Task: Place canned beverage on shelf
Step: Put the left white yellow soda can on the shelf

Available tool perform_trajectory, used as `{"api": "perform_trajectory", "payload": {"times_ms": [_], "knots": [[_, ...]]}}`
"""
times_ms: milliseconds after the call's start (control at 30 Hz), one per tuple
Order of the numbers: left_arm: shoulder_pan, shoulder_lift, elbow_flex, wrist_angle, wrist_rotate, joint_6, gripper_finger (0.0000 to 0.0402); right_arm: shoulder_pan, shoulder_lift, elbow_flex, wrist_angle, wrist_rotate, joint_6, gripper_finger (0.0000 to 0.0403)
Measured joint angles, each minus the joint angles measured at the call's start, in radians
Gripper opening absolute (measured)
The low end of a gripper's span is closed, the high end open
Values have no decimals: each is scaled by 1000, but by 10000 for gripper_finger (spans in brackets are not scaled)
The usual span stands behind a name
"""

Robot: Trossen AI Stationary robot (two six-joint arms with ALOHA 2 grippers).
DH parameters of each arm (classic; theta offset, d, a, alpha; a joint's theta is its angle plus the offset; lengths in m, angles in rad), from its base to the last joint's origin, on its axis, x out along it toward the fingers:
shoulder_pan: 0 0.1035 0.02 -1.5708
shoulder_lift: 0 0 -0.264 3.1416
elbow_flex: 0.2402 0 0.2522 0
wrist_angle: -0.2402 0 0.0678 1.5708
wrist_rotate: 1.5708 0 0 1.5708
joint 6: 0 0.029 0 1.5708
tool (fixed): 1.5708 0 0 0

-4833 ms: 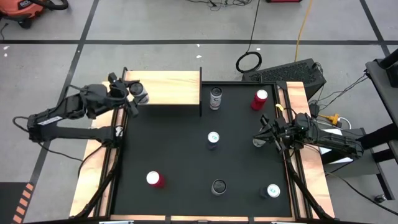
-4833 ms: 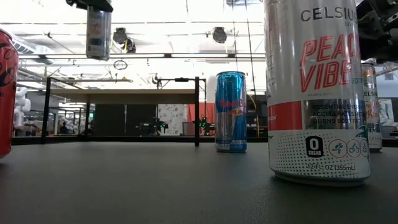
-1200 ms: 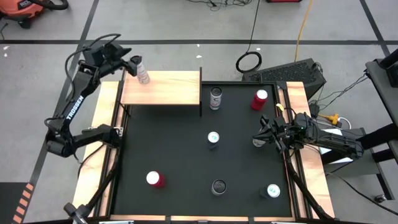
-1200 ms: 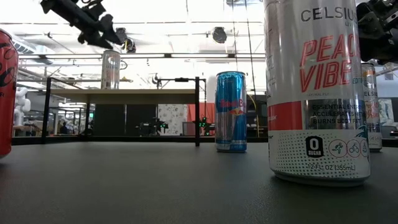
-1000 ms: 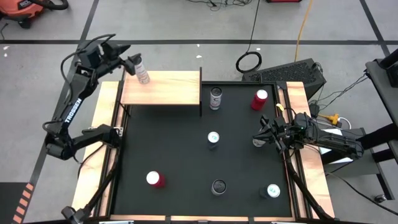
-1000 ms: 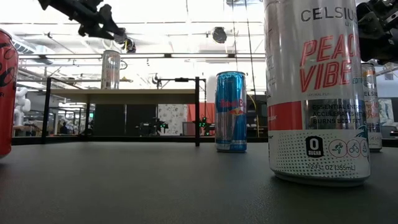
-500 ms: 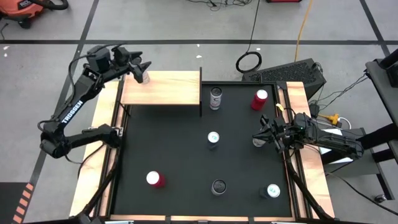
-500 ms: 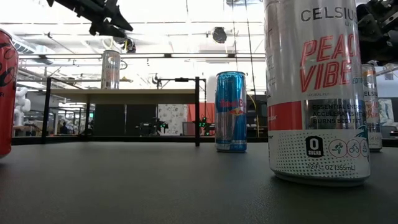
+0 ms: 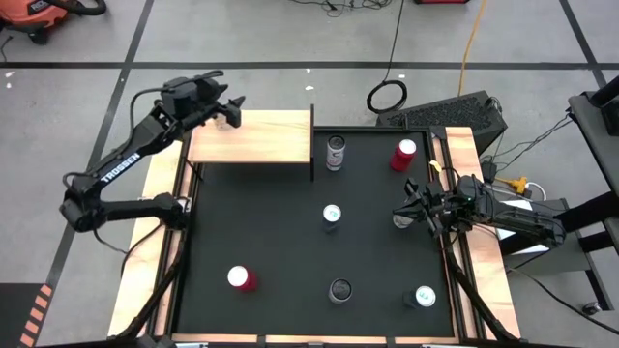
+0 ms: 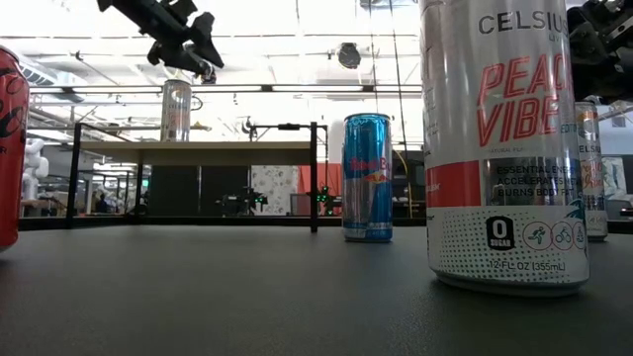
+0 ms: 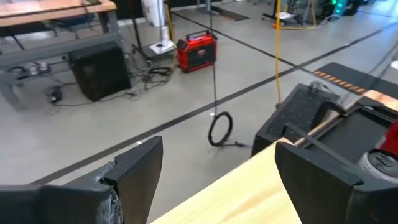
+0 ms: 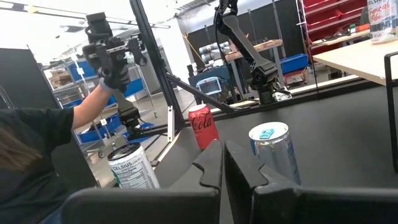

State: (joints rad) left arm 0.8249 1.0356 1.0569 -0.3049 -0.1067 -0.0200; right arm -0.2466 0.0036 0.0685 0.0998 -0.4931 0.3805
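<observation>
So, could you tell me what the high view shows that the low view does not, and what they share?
Only the high view shows the whole right gripper, shut, waiting at the table's right edge, plus the black top of the can near the front edge. Only the low view shows can labels, such as the Celsius can close to the camera. Both show the shelf with a silver can standing on its far left end and the left gripper, open, above it.
</observation>
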Motion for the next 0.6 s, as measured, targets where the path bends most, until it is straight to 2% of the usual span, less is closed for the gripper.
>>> {"api": "perform_trajectory", "payload": {"times_ms": [267,333,500,600], "knots": [[-77,17,0,10,-253,-1,312,0,0,0,0,0,-3,0],[-89,21,0,12,-289,-14,312,0,0,0,0,0,-3,0],[-110,25,0,5,-353,-160,312,0,0,1,0,0,-3,0],[-124,25,0,-9,-412,-177,312,0,0,2,0,0,-3,0]]}}
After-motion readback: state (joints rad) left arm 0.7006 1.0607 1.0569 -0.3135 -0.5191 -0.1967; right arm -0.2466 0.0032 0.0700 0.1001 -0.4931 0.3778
